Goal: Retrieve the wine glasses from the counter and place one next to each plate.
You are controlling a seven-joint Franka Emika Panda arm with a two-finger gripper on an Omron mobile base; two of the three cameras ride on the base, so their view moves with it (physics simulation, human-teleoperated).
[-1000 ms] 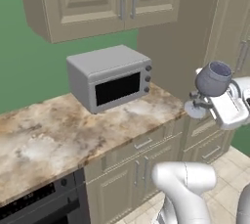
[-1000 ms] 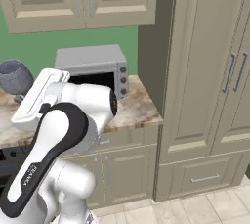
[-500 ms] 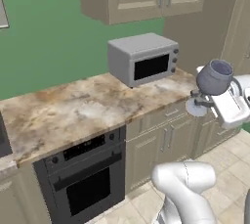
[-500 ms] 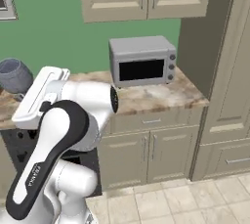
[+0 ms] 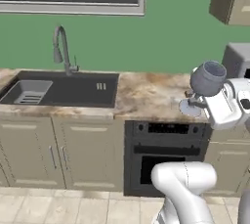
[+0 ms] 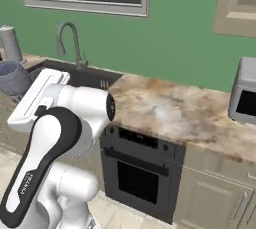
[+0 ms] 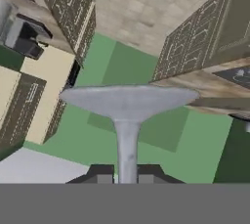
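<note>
The pincer [image 7: 127, 171] is closed on the stem of a wine glass [image 5: 207, 80]. It holds the glass raised over the floor, in front of the marbled tabletop [image 5: 146, 98].

Hand view: the bowl of the wine glass [image 7: 128, 101] is cut off, and the upper stem is masked between the dark fingertips [image 7: 100, 173]; only the foot and lower stem are seen. Left base view: the glass foot is partly covered by the white hand, so the finger contact cannot be made out. The microwave [image 5: 239, 60] is cut by the right picture edge at the counter [image 5: 146, 96] end. Right base view: the glass is partly masked by the arm near the left edge; the sink [image 6: 85, 75] is largely hidden behind the arm.
</note>
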